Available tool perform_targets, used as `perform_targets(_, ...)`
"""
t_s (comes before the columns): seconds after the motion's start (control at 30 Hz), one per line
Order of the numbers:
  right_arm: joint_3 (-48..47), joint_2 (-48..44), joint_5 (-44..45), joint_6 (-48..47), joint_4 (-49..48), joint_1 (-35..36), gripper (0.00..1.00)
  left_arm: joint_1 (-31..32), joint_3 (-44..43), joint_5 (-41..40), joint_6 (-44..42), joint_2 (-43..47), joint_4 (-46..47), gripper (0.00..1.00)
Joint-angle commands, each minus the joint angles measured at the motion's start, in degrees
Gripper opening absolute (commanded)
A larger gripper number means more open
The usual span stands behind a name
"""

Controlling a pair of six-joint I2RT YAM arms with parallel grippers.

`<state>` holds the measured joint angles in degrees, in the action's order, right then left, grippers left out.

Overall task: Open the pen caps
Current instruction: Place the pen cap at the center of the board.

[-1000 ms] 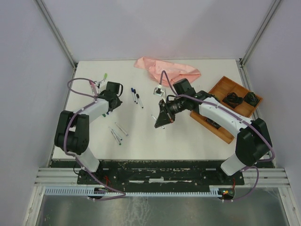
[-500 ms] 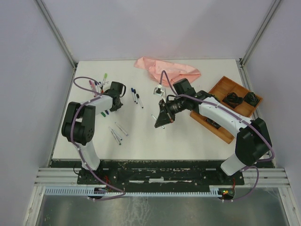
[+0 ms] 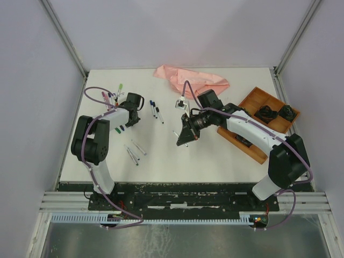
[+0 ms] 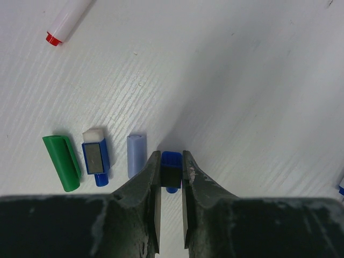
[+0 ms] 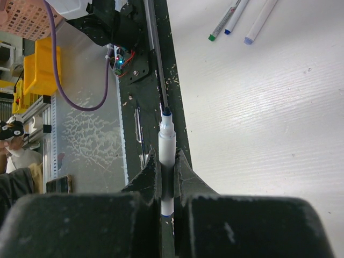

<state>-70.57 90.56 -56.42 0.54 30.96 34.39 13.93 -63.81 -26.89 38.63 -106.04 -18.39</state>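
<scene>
1. Near zone. Three white pens (image 5: 236, 16) lie side by side on the table (image 3: 215, 156), left of centre and closest to its near edge. Their ends are green, blue and pale lavender.

2. Right gripper (image 5: 167, 161). Jaws are clenched on the white barrel of an uncapped pen (image 5: 167, 137). The navy tip is exposed. The pen is held clear of the surface, above the middle of the table.

3. Left gripper (image 4: 170, 156). It is set down low, toward the left edge at mid depth. Jaws are clamped on the sides of a blue cap (image 4: 172, 159).

4. Pen caps. Loose caps lie in a row just beside the gripped one, none touching:
   - pale lavender cap (image 4: 136, 155), nearest the finger;
   - second blue cap (image 4: 95, 161), with a white end;
   - green cap (image 4: 61, 163), outermost.
   A red-ended pen (image 4: 67, 21) lies apart from this row.

5. Middle zone. Three dark-tipped pens (image 3: 156, 111) lie between the grippers.

6. Far zone. Several coloured pens (image 3: 113, 94) lie toward the far left corner. A pink cloth (image 3: 191, 79) lies crumpled at the far edge. A wooden tray (image 3: 258, 90) at the right edge holds black objects (image 3: 266, 113).
</scene>
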Motion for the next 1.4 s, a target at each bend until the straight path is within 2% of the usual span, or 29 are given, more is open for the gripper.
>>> perform_targets(0.0, -2.43, -0.07, -0.18, -1.06, -0.42, -0.13, 0.00, -0.31, -1.49, -0.88, -2.15, 0.29, -0.50, 0.23)
perform_targets(0.13, -2.45, -0.10, -0.27, -1.02, -0.46, -0.18, 0.00, -0.31, -1.49, -1.20, -2.24, 1.28, -0.93, 0.28)
perform_targets(0.4, -2.46, -0.21, -0.43, -0.97, -0.52, -0.14, 0.00, -0.32, -1.49, -1.06, -2.07, 3.12, -1.38, 0.32)
perform_targets(0.53, -2.39, -0.41, -0.44, -1.00, -0.55, -0.11, 0.00, -0.31, -1.41, -0.76, -1.99, 4.24, -1.51, 0.38)
perform_targets(0.67, -2.30, -0.38, -0.57, -1.06, -0.64, -0.16, 0.00, -0.30, -0.98, -0.06, -1.78, 6.15, -1.56, 0.39)
perform_targets(0.97, -2.01, -0.73, -0.28, -2.28, -0.56, -0.20, 0.01, -0.31, 3.29, 2.54, -0.93, 19.65, -1.43, 0.41)
perform_targets(1.1, -1.99, -0.44, 0.35, -3.08, -0.17, -0.20, 0.01, -0.28, 8.23, 7.88, -1.36, 29.19, 1.75, 0.44)
perform_targets(1.27, -2.08, -0.37, 2.07, -4.64, 0.44, -0.15, 0.01, -0.31, 14.74, 22.21, -2.78, 41.79, 7.61, 0.52)
perform_targets(1.37, -2.12, -0.26, 3.45, -5.63, 0.83, -0.15, 0.02, -0.35, 15.61, 27.61, -4.68, 47.90, 8.54, 0.59)
